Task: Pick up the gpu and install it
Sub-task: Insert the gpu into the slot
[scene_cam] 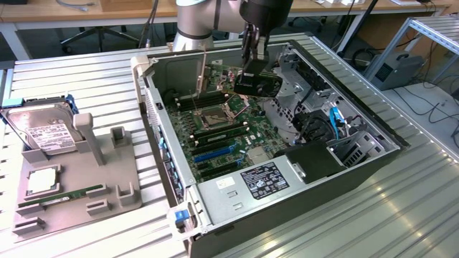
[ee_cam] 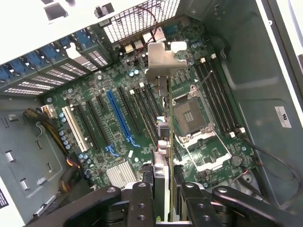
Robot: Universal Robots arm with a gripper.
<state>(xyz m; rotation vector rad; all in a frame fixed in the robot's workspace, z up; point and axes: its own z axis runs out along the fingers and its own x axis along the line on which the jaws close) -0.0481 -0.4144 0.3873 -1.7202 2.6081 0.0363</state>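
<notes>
My gripper (scene_cam: 255, 81) hangs inside the open computer case (scene_cam: 154, 70), above the far part of the motherboard (scene_cam: 228, 137). It is shut on the gpu (scene_cam: 216, 75), a thin card held on edge. In the wrist view the gpu (ee_cam: 164, 137) runs edge-on away from my gripper (ee_cam: 166, 191). The card's pale metal bracket (ee_cam: 161, 61) points toward the case's rear slot openings. The card hovers above the board between the black expansion slots and the processor socket (ee_cam: 189, 116), clear of the board. The long blue slot (ee_cam: 120, 118) lies to one side of it.
A grey fixture tray (scene_cam: 86, 183) stands at the exterior view's left with a silver hard drive (scene_cam: 43, 131), a processor chip (scene_cam: 42, 180) and a green memory stick (scene_cam: 61, 198). The power supply (scene_cam: 262, 180) and drive cage with cables (scene_cam: 330, 126) crowd the case's near and right side.
</notes>
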